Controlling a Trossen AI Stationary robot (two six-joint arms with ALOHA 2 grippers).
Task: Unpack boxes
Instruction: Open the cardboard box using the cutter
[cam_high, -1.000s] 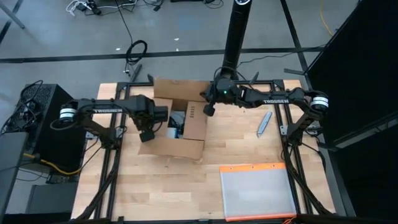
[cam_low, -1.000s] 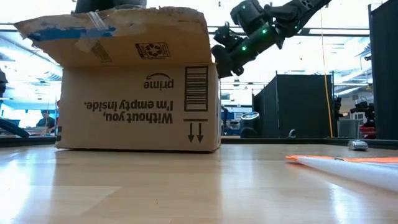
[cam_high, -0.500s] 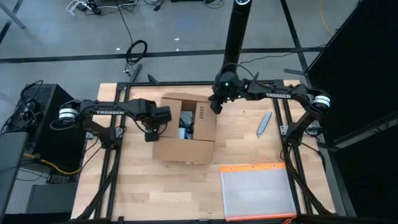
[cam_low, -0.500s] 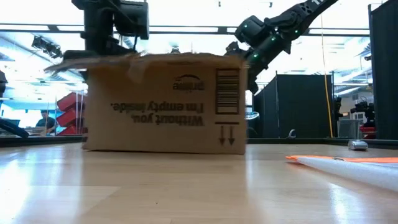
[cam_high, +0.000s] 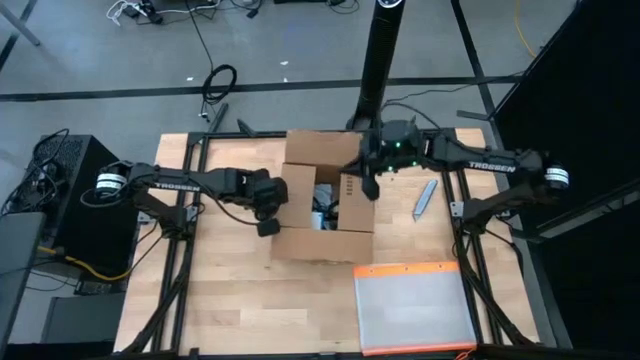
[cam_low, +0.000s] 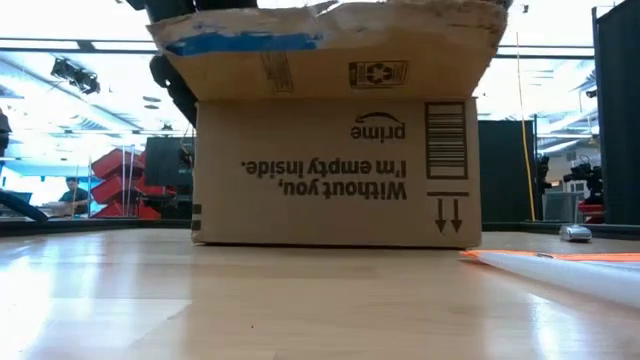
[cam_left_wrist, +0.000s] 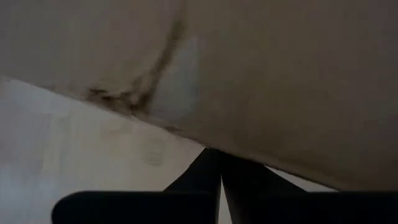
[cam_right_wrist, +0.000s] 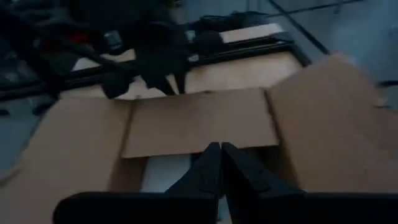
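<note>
Mid-table, box (cam_high: 322, 205) upright; flaps splayed open.

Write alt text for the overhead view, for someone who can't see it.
An open brown cardboard box sits mid-table between two dark robot arms, the left gripper at its left flap, the right gripper at its right edge. A clear pouch with an orange edge lies nearby.

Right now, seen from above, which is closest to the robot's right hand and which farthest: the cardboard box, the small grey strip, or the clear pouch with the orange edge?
1. The cardboard box: the right hand hangs at its right-hand flap, at the table's middle.
2. The small grey strip: a little off to the hand's right.
3. The clear pouch: farthest, at the table's near right corner.
</note>
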